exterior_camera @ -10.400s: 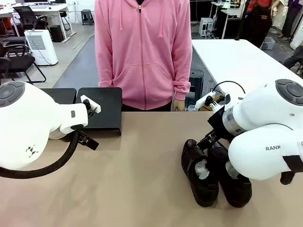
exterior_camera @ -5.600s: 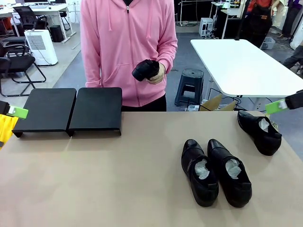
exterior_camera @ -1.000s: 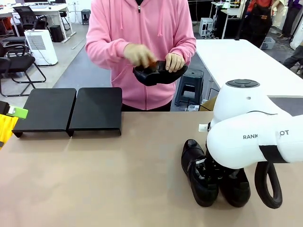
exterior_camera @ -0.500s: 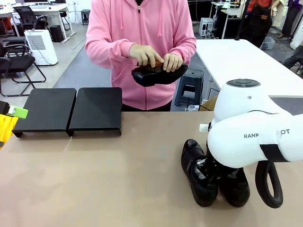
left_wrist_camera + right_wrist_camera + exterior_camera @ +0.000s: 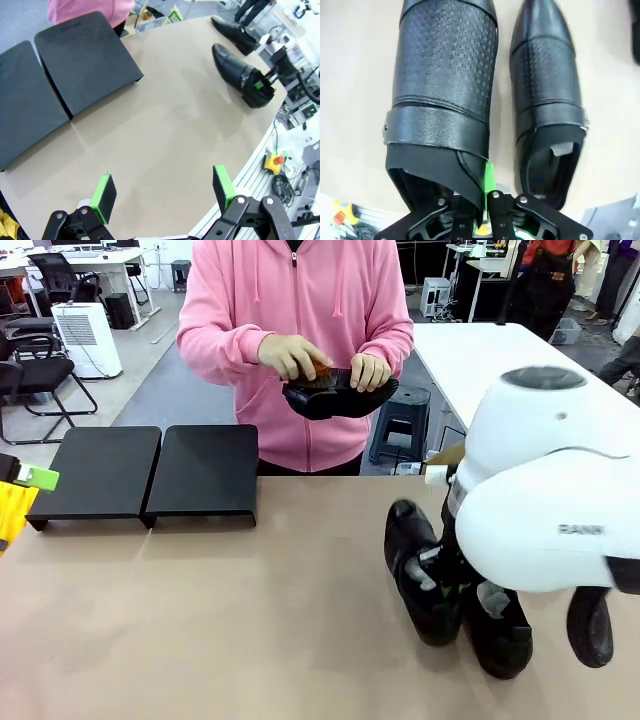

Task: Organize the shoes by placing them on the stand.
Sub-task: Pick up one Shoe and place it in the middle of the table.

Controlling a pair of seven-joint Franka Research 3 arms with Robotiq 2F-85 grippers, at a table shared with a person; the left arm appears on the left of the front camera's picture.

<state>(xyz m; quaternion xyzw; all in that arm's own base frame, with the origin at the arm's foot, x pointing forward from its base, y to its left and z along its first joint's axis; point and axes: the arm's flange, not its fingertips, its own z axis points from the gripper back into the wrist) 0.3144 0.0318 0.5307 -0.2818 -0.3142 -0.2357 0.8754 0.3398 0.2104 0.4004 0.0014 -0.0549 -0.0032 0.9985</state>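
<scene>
Two robot arms are working at a tan table (image 5: 200, 620), facing a person in a pink hoodie (image 5: 300, 320).

The right gripper (image 5: 487, 189) is pressing its jaws tightly together on the heel collar of a glossy black shoe. One green pad (image 5: 489, 175) is showing against the outside of the leather wall. This gripped shoe (image 5: 445, 90) is stretching straight away from the fingers, with its toe farthest from the gripper and a broad strap crossing its top. The pictures are not showing clearly whether it is resting on the table or hanging just above it. A second shoe (image 5: 547, 95) is lying just beside the gripper, parallel to the gripped shoe with a narrow gap between them. Its heel opening is sitting level with the fingers.

Well beyond the right gripper, the person's hands (image 5: 290, 355) are holding a third shoe (image 5: 335, 398) at chest height.

The left gripper (image 5: 162, 192) is hovering over the table with its jaws spread wide and is gripping nothing. Its green pads (image 5: 103, 197) are standing far apart. The stand (image 5: 85, 65), two flat matte black platforms set side by side, is lying ahead of these fingers, off to one side in the wrist view. It is sitting well apart from the right gripper, across the table.
</scene>
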